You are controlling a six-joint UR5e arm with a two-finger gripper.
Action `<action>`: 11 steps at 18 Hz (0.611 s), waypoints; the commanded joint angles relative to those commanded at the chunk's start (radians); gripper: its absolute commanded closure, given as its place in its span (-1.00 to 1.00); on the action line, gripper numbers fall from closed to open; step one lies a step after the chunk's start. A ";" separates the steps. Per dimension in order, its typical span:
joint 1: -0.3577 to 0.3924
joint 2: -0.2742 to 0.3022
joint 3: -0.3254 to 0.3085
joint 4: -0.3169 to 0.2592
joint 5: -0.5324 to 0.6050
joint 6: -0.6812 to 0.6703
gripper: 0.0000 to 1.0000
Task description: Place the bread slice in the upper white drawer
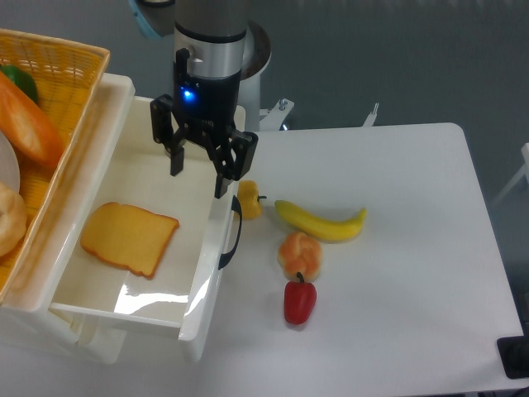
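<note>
Camera view | white table, grey wall behind | 1 bread slice flat on floor of upper white drawer, left half | gripper above drawer, fingers apart, empty | table's left part: 1 banana, 1 bread roll, 1 red pepper | 1 wicker basket at drawer's left edge

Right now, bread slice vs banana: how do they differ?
The bread slice is flat, roughly square, yellow-orange with a darker crust edge; the banana is long, curved and yellow. The bread slice lies inside the upper white drawer; the banana lies on the table, right of the drawer's handle. Both lie free: the hand is open above the drawer, holding neither.
</note>
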 joint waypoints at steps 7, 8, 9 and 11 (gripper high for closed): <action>0.204 -0.032 -0.026 0.018 0.126 0.250 -1.00; 0.233 -0.046 -0.026 0.022 0.127 0.285 -1.00; 0.259 -0.064 -0.026 0.025 0.130 0.325 -1.00; 0.307 -0.113 -0.023 0.029 0.135 0.428 -1.00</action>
